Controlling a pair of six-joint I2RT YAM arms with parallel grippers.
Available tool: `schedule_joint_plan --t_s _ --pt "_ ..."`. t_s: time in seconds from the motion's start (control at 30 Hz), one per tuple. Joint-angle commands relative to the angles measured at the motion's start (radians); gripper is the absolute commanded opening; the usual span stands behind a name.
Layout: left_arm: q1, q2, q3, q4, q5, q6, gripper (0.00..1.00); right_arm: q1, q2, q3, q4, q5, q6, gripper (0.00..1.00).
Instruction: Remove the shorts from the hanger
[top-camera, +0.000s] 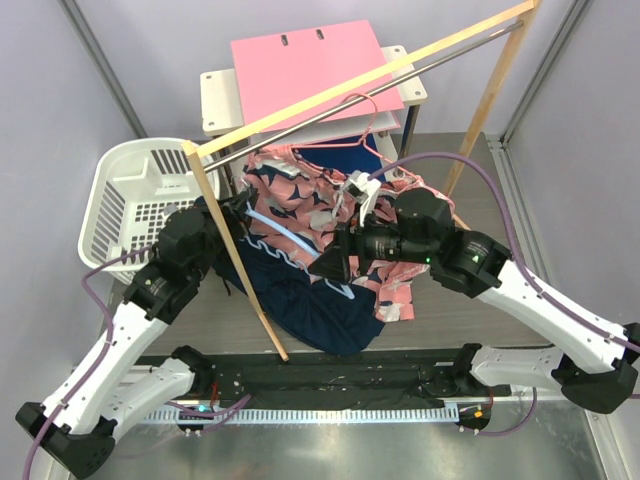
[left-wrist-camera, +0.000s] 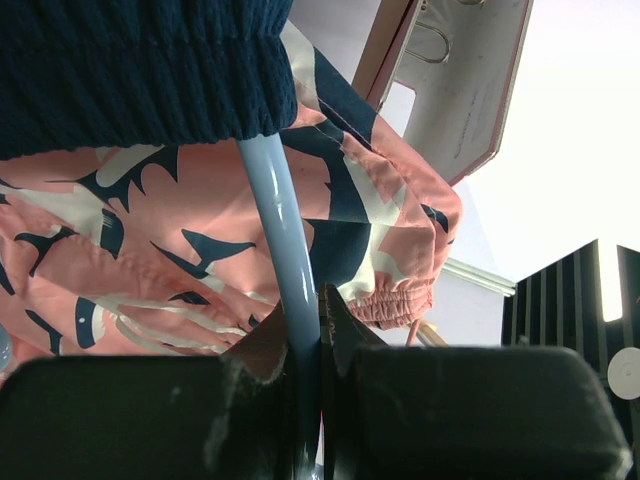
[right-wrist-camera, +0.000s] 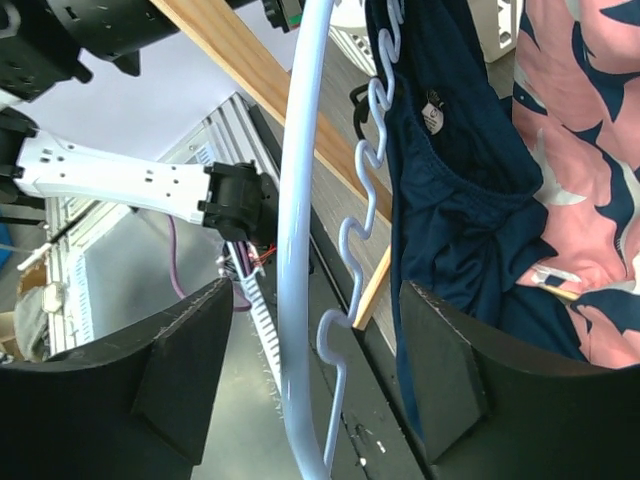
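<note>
A light blue hanger (top-camera: 283, 232) carries the navy shorts (top-camera: 312, 303), which hang down toward the table's front. The salmon printed shorts (top-camera: 300, 188) drape behind and to the right of them. My left gripper (top-camera: 233, 215) is shut on the hanger's bar (left-wrist-camera: 292, 270), just below the navy waistband (left-wrist-camera: 130, 70) and in front of the salmon shorts (left-wrist-camera: 140, 250). My right gripper (top-camera: 333, 263) is open. In the right wrist view its fingers (right-wrist-camera: 175, 380) straddle the hanger (right-wrist-camera: 297, 230), with the navy shorts (right-wrist-camera: 450, 200) against the right finger and the salmon shorts (right-wrist-camera: 585, 140) beyond.
A wooden rack post (top-camera: 235, 262) slants down between the arms, with its top bar and a metal rod (top-camera: 400, 72) overhead. A pink hanger (top-camera: 357, 128) hangs on the rod. A white laundry basket (top-camera: 128, 195) stands at left. A pink board (top-camera: 310, 65) lies on a white cart behind.
</note>
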Motion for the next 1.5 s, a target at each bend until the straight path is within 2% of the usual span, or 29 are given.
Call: schedule_joint_plan --t_s 0.0,0.13,0.33,0.5,0.6,0.63,0.7,0.77,0.87,1.07,1.13,1.17,1.23,1.27,1.33,1.37,1.47 --pt "0.004 -0.028 0.04 0.084 0.001 -0.006 0.0 0.053 0.015 0.053 0.016 0.077 -0.042 0.72" --pt "0.004 -0.036 0.042 0.076 -0.004 -0.011 0.0 0.134 0.016 0.032 0.016 0.212 -0.063 0.68" --pt "0.004 -0.037 0.046 0.071 0.002 -0.009 0.0 0.174 0.047 0.019 0.011 0.312 -0.072 0.45" --pt "0.004 -0.062 0.032 0.045 -0.014 -0.008 0.0 0.231 0.084 0.035 -0.002 0.425 -0.106 0.45" --pt "0.004 -0.076 0.022 0.047 -0.021 -0.008 0.0 0.239 0.105 0.05 -0.001 0.454 -0.111 0.15" --pt "0.004 -0.079 0.022 0.042 -0.024 0.0 0.0 0.24 0.107 0.056 -0.001 0.47 -0.103 0.01" --pt "0.002 -0.092 0.026 0.025 -0.033 0.024 0.03 0.24 0.096 0.052 0.014 0.488 -0.095 0.01" --pt "0.004 -0.109 0.031 -0.001 -0.04 0.073 0.13 0.24 0.075 0.032 0.034 0.499 -0.092 0.01" --pt "0.004 -0.16 0.02 -0.066 -0.041 0.161 0.41 0.24 0.027 0.001 0.068 0.514 -0.08 0.01" --pt "0.002 -0.344 -0.029 -0.252 -0.021 0.322 0.6 0.239 -0.017 -0.027 0.088 0.519 -0.023 0.01" --pt "0.004 -0.388 -0.008 -0.335 -0.05 0.374 0.61 0.24 -0.028 -0.028 0.093 0.514 -0.009 0.01" --pt "0.004 -0.426 0.006 -0.407 -0.066 0.455 0.61 0.239 -0.034 -0.033 0.099 0.514 -0.009 0.01" --pt "0.002 -0.441 0.069 -0.482 -0.126 0.532 0.61 0.239 -0.052 -0.039 0.102 0.488 -0.012 0.01" --pt "0.004 -0.427 0.097 -0.569 -0.149 0.573 0.6 0.239 -0.059 -0.039 0.102 0.476 -0.015 0.01" --pt "0.004 -0.396 0.173 -0.625 -0.214 0.703 0.53 0.24 -0.08 -0.042 0.102 0.43 -0.014 0.01" --pt "0.002 -0.352 0.198 -0.652 -0.232 0.745 0.45 0.24 -0.088 -0.044 0.102 0.415 -0.009 0.01" --pt "0.002 -0.265 0.297 -0.685 -0.287 0.877 0.43 0.239 -0.109 -0.047 0.105 0.364 0.007 0.01"
